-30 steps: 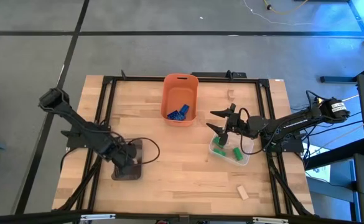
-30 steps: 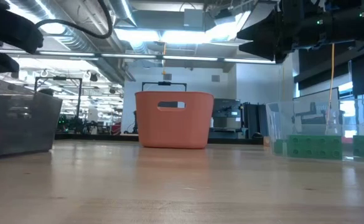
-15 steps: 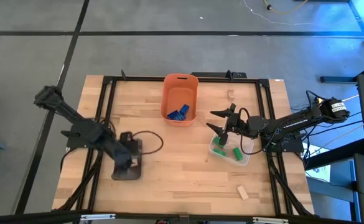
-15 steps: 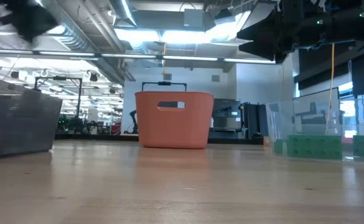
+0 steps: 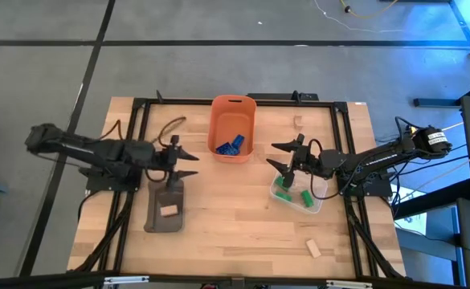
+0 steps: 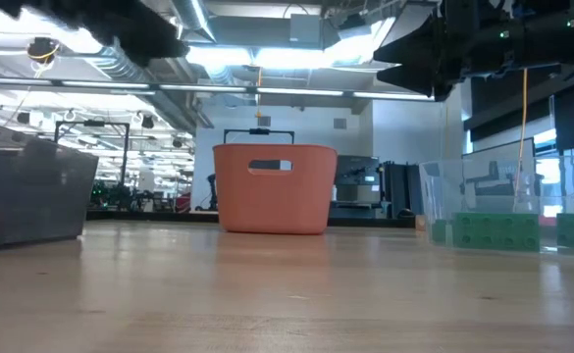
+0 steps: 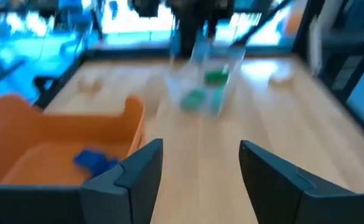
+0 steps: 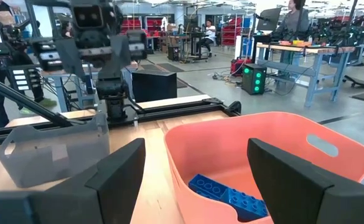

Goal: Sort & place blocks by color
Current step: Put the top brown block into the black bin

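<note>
You are looking at a pale wood-plank worktop (image 5: 243, 217) framed by black rails, on a grey floor; the low view shows a workshop hall with ceiling strip lights behind it.

At upper centre of the high view stands the orange bin (image 5: 233, 128), smooth plastic, rounded, with the blue blocks (image 5: 229, 145) heaped at its lower end. Right of centre, the clear tray (image 5: 319, 201) holds the green blocks (image 5: 293, 191), studded bricks; one runs up-down, another slants. 1 tan block (image 5: 169, 211) lies across the dark grey tray (image 5: 165, 219) at lower left. Another tan block (image 5: 313, 249) lies bare at lower right, its long axis slanting, and a third tan piece (image 5: 298, 122) sits at upper right.

Your left hand (image 5: 187, 163) hangs above the grey tray, fingers apart, holding nothing. Your right hand (image 5: 277, 155) hangs by the clear tray, fingers apart, empty.
</note>
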`<state>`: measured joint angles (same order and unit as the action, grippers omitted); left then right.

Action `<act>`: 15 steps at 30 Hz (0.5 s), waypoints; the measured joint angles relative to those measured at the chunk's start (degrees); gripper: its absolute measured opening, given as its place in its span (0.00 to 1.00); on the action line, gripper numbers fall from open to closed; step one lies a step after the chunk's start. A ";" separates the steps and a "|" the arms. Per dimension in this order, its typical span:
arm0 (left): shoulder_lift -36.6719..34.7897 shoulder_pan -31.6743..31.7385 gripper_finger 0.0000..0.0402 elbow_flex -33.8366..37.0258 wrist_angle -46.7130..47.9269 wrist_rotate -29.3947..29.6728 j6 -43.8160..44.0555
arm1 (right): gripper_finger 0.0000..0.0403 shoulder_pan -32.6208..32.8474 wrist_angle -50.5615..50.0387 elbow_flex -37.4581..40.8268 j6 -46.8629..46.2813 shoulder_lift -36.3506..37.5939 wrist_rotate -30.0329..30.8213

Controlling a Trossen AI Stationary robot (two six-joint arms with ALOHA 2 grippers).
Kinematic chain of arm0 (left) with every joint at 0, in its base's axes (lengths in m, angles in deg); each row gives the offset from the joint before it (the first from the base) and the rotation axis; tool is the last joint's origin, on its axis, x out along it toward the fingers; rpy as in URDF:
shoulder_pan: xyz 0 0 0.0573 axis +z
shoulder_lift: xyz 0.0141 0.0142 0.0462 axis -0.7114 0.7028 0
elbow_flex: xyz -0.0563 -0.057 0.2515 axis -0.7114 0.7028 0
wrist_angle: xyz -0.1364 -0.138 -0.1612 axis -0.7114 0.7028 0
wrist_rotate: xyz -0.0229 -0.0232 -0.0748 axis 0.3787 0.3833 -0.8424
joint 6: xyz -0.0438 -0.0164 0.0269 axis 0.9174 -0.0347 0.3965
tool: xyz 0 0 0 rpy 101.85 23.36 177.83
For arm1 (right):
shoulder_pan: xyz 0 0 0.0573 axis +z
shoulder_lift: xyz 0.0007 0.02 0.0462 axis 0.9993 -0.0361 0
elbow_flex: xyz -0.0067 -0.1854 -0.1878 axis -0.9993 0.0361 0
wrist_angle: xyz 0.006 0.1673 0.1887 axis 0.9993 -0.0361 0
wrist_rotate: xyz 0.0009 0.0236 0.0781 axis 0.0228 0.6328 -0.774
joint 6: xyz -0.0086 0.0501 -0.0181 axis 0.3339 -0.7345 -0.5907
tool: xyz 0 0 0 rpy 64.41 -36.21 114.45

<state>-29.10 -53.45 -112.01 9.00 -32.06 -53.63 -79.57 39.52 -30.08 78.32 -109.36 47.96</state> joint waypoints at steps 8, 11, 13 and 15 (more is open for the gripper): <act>-0.52 3.95 0.50 13.89 -25.18 -3.86 1.16 | 0.71 0.02 -0.25 0.00 -0.02 0.00 0.00; -0.50 3.20 0.50 15.73 -27.66 -3.22 1.59 | 0.71 0.01 -0.26 0.00 -0.02 0.00 0.00; -0.50 2.70 0.50 15.97 -28.98 -2.81 1.78 | 0.71 0.00 -0.26 0.00 -0.02 0.00 0.00; -0.54 2.32 0.50 15.95 -29.18 -2.49 1.61 | 0.71 0.02 -0.26 0.00 -0.02 0.00 0.00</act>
<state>-29.64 -51.13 -96.06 -20.18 -34.55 -52.02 -79.55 39.26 -30.08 78.30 -109.36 47.96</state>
